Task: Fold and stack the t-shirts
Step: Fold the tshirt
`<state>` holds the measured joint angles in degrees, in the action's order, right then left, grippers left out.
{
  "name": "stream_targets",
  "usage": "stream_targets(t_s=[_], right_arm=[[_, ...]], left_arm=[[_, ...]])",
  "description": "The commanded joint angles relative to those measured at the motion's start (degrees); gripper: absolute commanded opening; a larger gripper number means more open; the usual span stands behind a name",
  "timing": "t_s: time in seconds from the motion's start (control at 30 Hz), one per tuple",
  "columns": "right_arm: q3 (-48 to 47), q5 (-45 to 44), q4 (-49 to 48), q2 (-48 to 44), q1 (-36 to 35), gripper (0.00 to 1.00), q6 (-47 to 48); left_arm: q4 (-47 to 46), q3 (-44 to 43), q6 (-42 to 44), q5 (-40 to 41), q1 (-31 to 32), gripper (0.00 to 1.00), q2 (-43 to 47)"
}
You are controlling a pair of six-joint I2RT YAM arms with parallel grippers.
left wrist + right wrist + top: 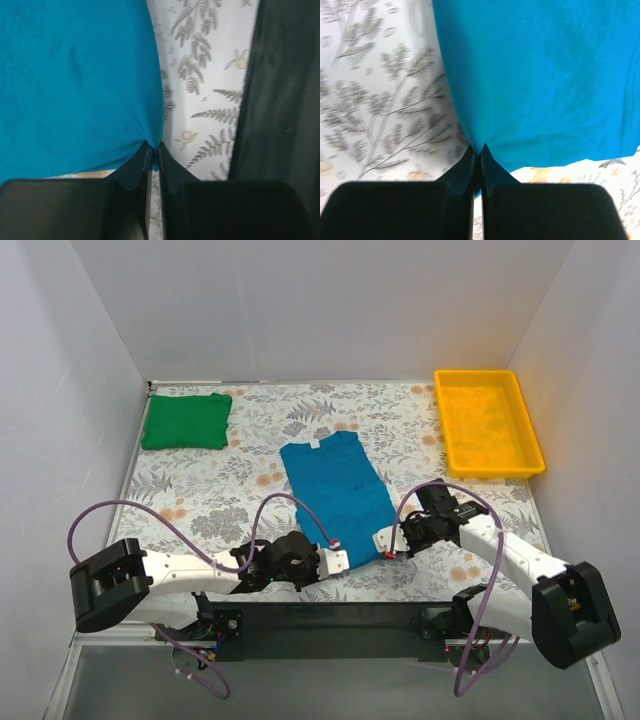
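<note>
The teal-blue t-shirt [338, 490] lies in the middle of the table, in a broad, roughly rectangular shape with its collar at the far end. My left gripper [338, 548] is shut on its near left bottom corner, and the pinched cloth shows in the left wrist view [80, 85]. My right gripper [384, 548] is shut on its near right bottom corner, with the pinched cloth in the right wrist view [540, 75]. The bright green t-shirt [186, 421] lies folded into a rectangle at the far left corner.
A yellow plastic tray [488, 423] stands empty at the far right. The table carries a floral cloth [220, 490]. White walls close in the left, right and far sides. The black base rail [330, 618] runs along the near edge.
</note>
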<state>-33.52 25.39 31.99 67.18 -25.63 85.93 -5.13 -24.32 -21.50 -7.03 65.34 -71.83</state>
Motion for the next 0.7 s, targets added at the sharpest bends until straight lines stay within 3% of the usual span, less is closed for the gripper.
stream_targets(t_s=[0.0,0.17,0.67], right_arm=[[3.36,-3.23,6.06,-5.38,0.05,0.01,1.52],[5.3,-3.68,10.54,-11.01,0.05,0.01,1.43],[3.73,-0.52,13.36,-12.51,0.31,0.01,-0.06]], left_arm=[[3.19,-2.31,-3.46,3.85,5.22,0.0,0.3],[6.53,-6.09,-4.96,5.62,10.32,0.0,-3.48],[7.41,-4.17,-5.14,9.22,11.48,0.0,-0.94]])
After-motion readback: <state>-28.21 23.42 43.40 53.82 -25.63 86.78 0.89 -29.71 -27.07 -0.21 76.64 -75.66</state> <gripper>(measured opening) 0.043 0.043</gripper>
